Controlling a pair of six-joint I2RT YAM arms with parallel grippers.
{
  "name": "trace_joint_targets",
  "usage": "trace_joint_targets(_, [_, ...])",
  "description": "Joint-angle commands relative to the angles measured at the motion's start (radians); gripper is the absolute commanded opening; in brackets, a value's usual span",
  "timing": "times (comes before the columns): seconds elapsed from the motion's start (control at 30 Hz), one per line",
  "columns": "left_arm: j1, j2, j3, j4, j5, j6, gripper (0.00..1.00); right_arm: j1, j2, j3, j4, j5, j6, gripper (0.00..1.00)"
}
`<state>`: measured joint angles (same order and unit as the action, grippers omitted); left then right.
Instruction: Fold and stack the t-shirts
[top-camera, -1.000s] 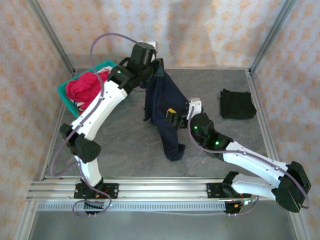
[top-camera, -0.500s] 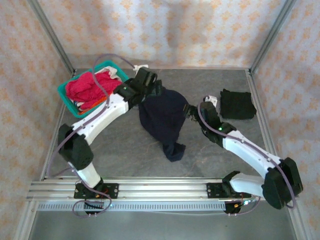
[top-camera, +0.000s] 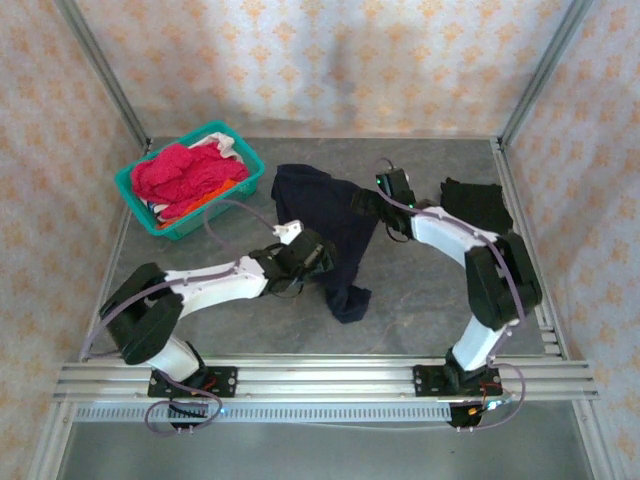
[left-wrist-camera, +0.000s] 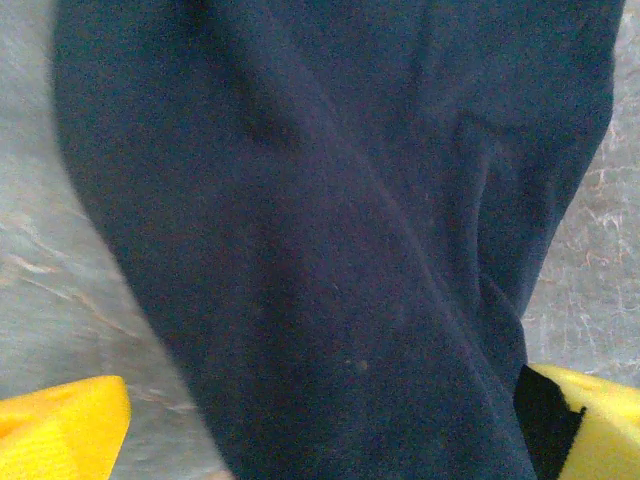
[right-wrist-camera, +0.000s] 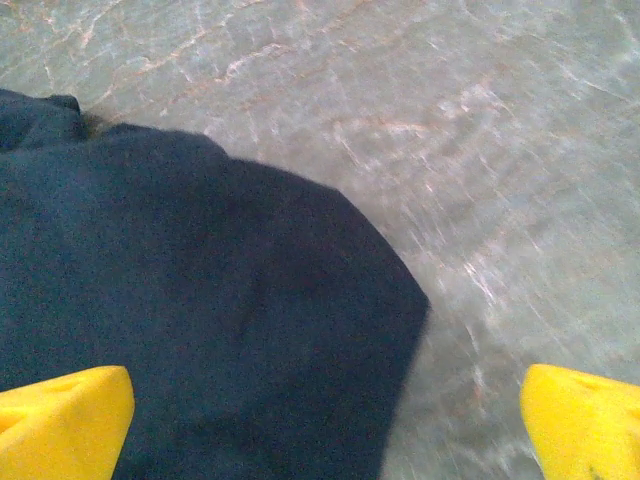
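The left hand (left-wrist-camera: 320, 430) stands with its yellow fingers (left-wrist-camera: 60, 430) wide apart, clamped on nothing, low over the near left side of the navy t-shirt (top-camera: 325, 210). The right hand (right-wrist-camera: 320, 420), equally spread and empty, hovers at the shirt's right border, where cloth gives way to bare tabletop (top-camera: 420, 290). The navy shirt lies rumpled in the middle of the tabletop, one tail trailing toward the near edge. From here a pinch could catch several layers or a stray crease, since no hem or sleeve lies flat, and the fold would come out skewed. The right arm also passes just beside the folded black t-shirt (top-camera: 476, 207) by the right edge and might nudge it. Counted: two hands, one navy shirt, one black, and one teal basket (top-camera: 180, 228) in the far left corner holding magenta-red (top-camera: 180, 172), orange (top-camera: 215, 197) and white (top-camera: 225, 145) cloth, whose number I cannot tell.
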<state>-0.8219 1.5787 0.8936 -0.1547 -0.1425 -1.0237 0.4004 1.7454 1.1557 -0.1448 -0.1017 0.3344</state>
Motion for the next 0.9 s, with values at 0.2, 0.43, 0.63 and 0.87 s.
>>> trace_joint_targets(0.2, [-0.082, 0.141, 0.05, 0.167, 0.122, -0.146, 0.95, -0.039, 0.296, 0.307, -0.098, -0.097, -0.117, 0.97])
trace_joint_targets(0.43, [-0.083, 0.156, 0.056, 0.157, 0.132, -0.147, 0.34, -0.051, 0.423, 0.446, -0.101, -0.21, -0.073, 0.37])
trace_joint_targets(0.63, [-0.082, 0.065, 0.11, -0.006, 0.043, -0.011, 0.0, -0.054, 0.306, 0.398, -0.094, -0.185, -0.073, 0.0])
trace_joint_targets(0.87, [-0.009, -0.037, 0.251, -0.289, 0.014, 0.248, 0.0, -0.087, -0.002, 0.206, -0.012, -0.081, -0.068, 0.0])
